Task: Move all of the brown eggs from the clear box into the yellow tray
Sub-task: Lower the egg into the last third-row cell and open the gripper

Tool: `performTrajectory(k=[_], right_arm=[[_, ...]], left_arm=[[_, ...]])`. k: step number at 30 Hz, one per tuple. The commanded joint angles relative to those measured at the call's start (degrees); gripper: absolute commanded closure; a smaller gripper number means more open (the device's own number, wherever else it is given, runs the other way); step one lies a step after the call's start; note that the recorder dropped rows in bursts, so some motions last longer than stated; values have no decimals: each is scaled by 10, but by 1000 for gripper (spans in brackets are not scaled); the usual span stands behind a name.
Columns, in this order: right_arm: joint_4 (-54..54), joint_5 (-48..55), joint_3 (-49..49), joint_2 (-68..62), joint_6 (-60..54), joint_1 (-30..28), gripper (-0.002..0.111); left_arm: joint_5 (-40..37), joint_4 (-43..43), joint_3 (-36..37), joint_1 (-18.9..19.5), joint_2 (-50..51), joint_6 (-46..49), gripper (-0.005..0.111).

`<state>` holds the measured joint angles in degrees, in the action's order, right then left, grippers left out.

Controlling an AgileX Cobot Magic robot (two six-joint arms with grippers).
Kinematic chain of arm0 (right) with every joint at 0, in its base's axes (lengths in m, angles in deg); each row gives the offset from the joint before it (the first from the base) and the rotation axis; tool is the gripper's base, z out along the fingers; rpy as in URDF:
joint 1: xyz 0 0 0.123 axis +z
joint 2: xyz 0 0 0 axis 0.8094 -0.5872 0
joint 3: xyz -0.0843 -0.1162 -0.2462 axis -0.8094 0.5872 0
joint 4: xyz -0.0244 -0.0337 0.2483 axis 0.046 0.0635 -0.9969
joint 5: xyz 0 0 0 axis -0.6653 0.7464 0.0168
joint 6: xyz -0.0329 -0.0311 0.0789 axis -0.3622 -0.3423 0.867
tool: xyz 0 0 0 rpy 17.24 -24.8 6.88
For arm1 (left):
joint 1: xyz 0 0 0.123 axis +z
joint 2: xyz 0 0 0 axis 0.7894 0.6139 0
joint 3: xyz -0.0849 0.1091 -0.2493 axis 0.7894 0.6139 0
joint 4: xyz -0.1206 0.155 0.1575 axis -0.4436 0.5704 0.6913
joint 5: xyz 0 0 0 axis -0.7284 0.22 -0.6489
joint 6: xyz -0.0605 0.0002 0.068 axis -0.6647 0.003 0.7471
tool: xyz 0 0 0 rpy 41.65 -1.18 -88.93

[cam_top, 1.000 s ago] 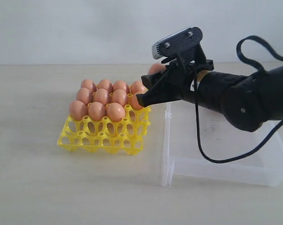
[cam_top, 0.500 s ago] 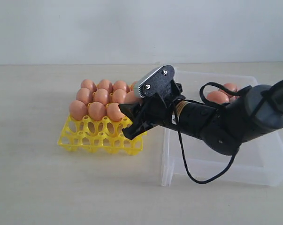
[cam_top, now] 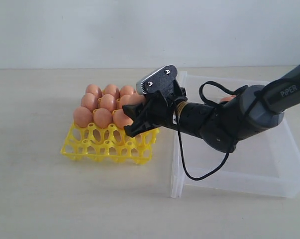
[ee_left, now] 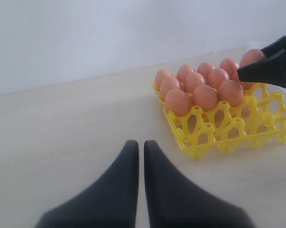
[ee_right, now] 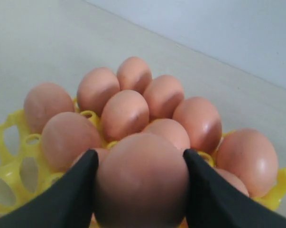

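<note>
The yellow tray [cam_top: 109, 145] stands left of the clear box [cam_top: 239, 181], and several brown eggs [cam_top: 102, 117] fill its back rows. My right gripper [cam_top: 136, 121] hangs low over the tray's right side, shut on a brown egg [ee_right: 142, 178] held between its black fingers [ee_right: 71, 190]. Under that egg lie the tray's eggs [ee_right: 124, 113] and yellow lattice [ee_right: 5, 142]. One more egg [cam_top: 226, 98] peeks from behind the right arm in the box. My left gripper [ee_left: 141, 145] is shut on nothing over bare table, short of the tray [ee_left: 218, 137].
The right arm and its looping black cable [cam_top: 189, 172] stretch across the box's left wall [cam_top: 176, 164]. The tray's front row of cups [cam_top: 97, 149] holds no eggs. A pale wall [cam_top: 90, 30] rises behind the beige table [cam_top: 40, 199].
My right gripper has carried the egg from above the tray's back right corner down and forward, close over the tray's right side. The arm has dropped low across the box.
</note>
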<state>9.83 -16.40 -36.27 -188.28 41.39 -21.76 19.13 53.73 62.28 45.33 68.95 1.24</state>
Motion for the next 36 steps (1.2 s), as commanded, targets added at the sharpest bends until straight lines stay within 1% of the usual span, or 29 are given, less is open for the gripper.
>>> performTrajectory(k=[1, 13, 28, 29, 30, 32, 34, 35, 36], right_arm=[[-7, 1, -4, -11, 30, -15, 108], [-7, 6, -4, -11, 30, -19, 108], [-7, 41, -5, -11, 20, -19, 108], [-7, 41, -5, -11, 20, -19, 106], [-7, 42, -5, -11, 20, -19, 102], [-7, 42, -6, -11, 20, -19, 88], [-7, 50, -7, -11, 20, -19, 71], [-7, 53, -7, -11, 20, -19, 65], [-7, 56, -7, -11, 20, -19, 63]], left_arm=[[1, 1, 2, -3, -2, 0, 103], [1, 1, 2, -3, -2, 0, 103], [1, 1, 2, -3, -2, 0, 103], [1, 1, 2, -3, -2, 0, 103], [1, 1, 2, -3, -2, 0, 103], [1, 1, 2, -3, -2, 0, 103], [1, 1, 2, -3, -2, 0, 103], [1, 1, 2, -3, -2, 0, 103], [1, 1, 2, -3, -2, 0, 103]])
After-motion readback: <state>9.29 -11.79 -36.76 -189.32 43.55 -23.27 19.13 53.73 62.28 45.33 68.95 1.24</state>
